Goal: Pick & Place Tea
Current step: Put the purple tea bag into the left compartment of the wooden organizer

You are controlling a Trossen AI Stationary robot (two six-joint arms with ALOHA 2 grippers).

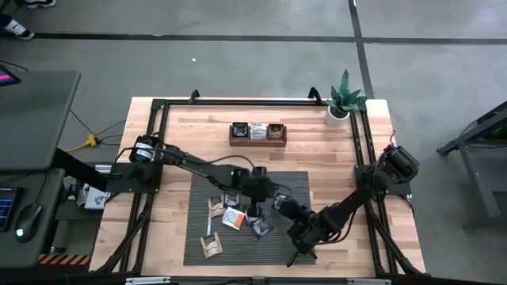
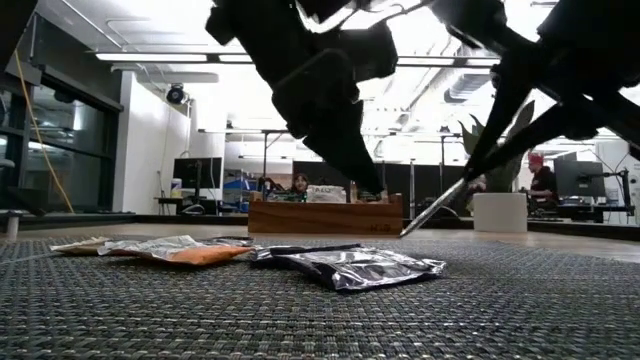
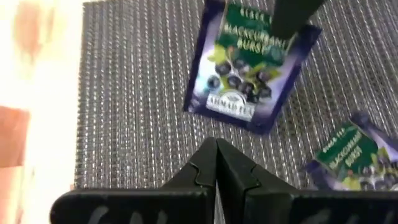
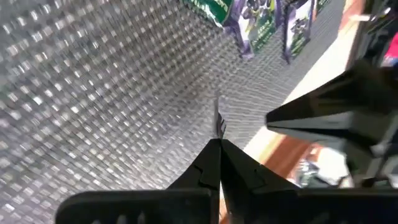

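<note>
The tea bags (image 1: pixel 234 218) lie spread out on a dark grey mat (image 1: pixel 293 184) in the middle of the wooden tabletop (image 1: pixel 178 138). Most sit in a loose bunch near the middle of the mat. One tan bag (image 1: pixel 210 246) lies apart from the bunch, close to the mat's front edge.

The left claw (image 1: pixel 257 207) hangs over the bunch, right above the dark bags. In the left wrist view its two fingers (image 3: pixel 202 169) are pressed together with nothing between them. A dark purple tea bag (image 3: pixel 249 68) with berries on it lies flat on the mat just past the finger tips, not touching them. Another one (image 3: pixel 354 155) lies near it, off to the side.

The right claw (image 1: pixel 302 247) is over the right part of the mat, to the side of the bunch. Its fingers (image 4: pixel 214 162) are also pressed together but hold a tea bag. Only bare mat lies under the tips. A few purple tea bags (image 4: pixel 261 18) show farther off.

In the low view, a silver tea bag (image 2: pixel 360 266) and an orange one (image 2: pixel 185 253) lie flat on the mat. Both arms hang above them.

Behind the mat stands a wooden box (image 1: pixel 257 133) with more bags in it. A small plant in a white pot (image 1: pixel 343 101) stands at the far right corner.
</note>
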